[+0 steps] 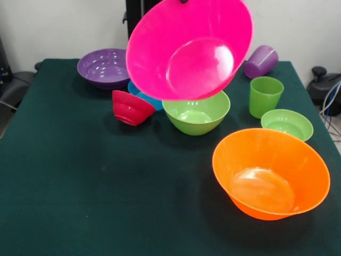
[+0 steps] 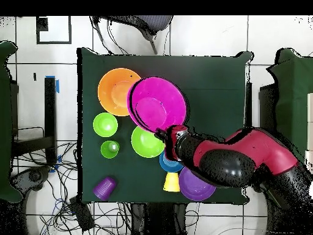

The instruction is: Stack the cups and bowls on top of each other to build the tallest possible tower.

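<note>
Gripper [image 2: 164, 133] pinches pink bowl [image 1: 189, 48] by rim, tilted above green bowl [image 1: 196, 113]; thin grip, could slip.

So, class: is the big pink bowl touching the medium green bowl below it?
Apart. The front view shows the pink bowl tilted in the air, with its lower edge hiding part of the green bowl's rim on the table.
</note>
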Tool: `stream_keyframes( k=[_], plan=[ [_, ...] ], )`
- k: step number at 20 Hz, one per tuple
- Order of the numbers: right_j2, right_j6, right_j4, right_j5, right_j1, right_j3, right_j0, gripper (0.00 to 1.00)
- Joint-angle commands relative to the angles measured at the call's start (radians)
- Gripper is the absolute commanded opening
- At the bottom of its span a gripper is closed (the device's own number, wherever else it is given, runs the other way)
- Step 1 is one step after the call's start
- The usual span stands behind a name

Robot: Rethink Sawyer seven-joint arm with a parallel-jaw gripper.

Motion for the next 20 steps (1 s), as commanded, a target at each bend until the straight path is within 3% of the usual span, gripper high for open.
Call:
stream_keyframes(
  k=[1,10,17,20],
  plan=[
    [0.05,-0.291,-0.028,0.065,0.105,0.105,-0.004,0.0],
    [-0.012,-0.336,-0.105,0.077,0.16,0.109,-0.007,0.0],
    [-0.055,-0.274,-0.209,0.004,0.152,0.095,0.03,0.0],
    [-0.072,-0.212,-0.286,-0.048,0.113,0.089,0.05,0.0]
  ],
)
